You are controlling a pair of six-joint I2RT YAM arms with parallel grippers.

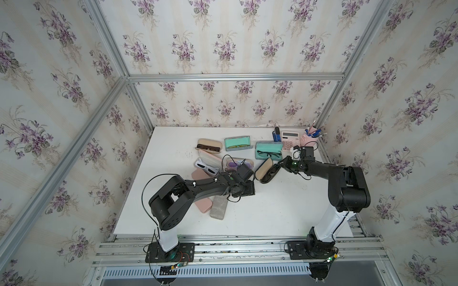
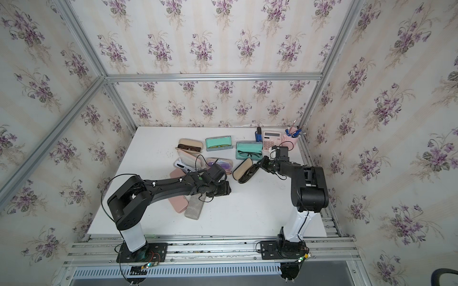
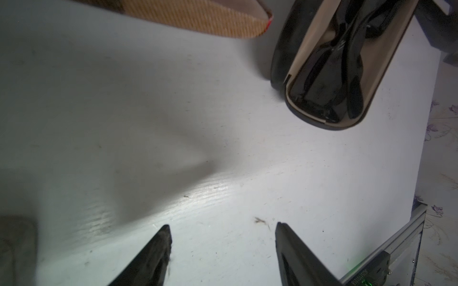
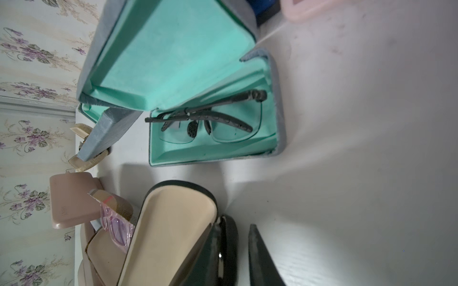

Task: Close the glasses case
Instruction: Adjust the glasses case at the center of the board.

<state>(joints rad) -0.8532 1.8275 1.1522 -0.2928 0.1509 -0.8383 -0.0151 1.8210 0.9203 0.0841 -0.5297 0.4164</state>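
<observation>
At mid-table, my right gripper (image 1: 282,164) meets the open black, beige-lined glasses case (image 1: 265,169), whether clamped I cannot tell; my left gripper (image 3: 223,224) gapes empty.

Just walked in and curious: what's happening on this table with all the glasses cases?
The right hand is at one end of the open black case, sunglasses inside, lid not yet shut; whether it grips is unclear. The left hand hovers open over the table nearby, holding nothing.
</observation>
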